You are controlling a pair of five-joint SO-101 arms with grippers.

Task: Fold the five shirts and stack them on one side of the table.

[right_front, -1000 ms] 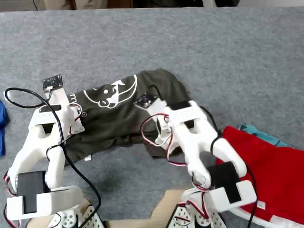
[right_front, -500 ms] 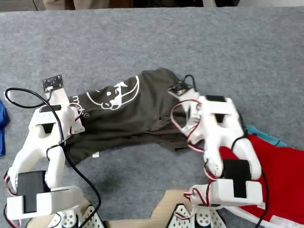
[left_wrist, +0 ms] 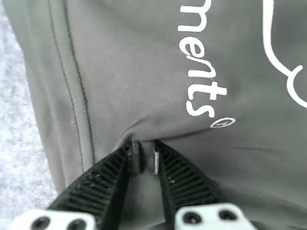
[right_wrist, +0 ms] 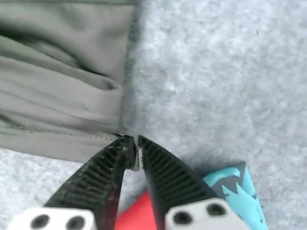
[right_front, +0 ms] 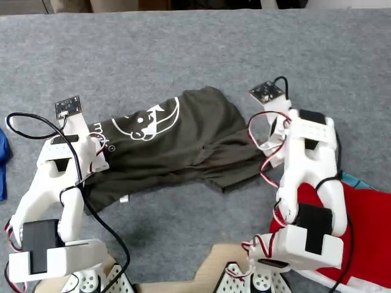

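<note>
Dark olive shirt (right_front: 183, 143) with white print, red shirt (right_front: 366, 226), teal shirt (right_wrist: 236, 186) with dark markings, grey table (right_front: 183, 55)

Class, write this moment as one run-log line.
left gripper shut on olive shirt | right gripper shut at shirt's edge | red shirt lies nearby

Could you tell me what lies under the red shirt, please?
A teal shirt peeks out from under the red shirt's far edge. How far it extends, and whether more lies beneath, is covered.

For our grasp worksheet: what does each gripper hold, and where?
Left gripper pinches the dark olive printed cloth shirt near its stitched hem; right gripper seemingly pinches its corner.
</note>
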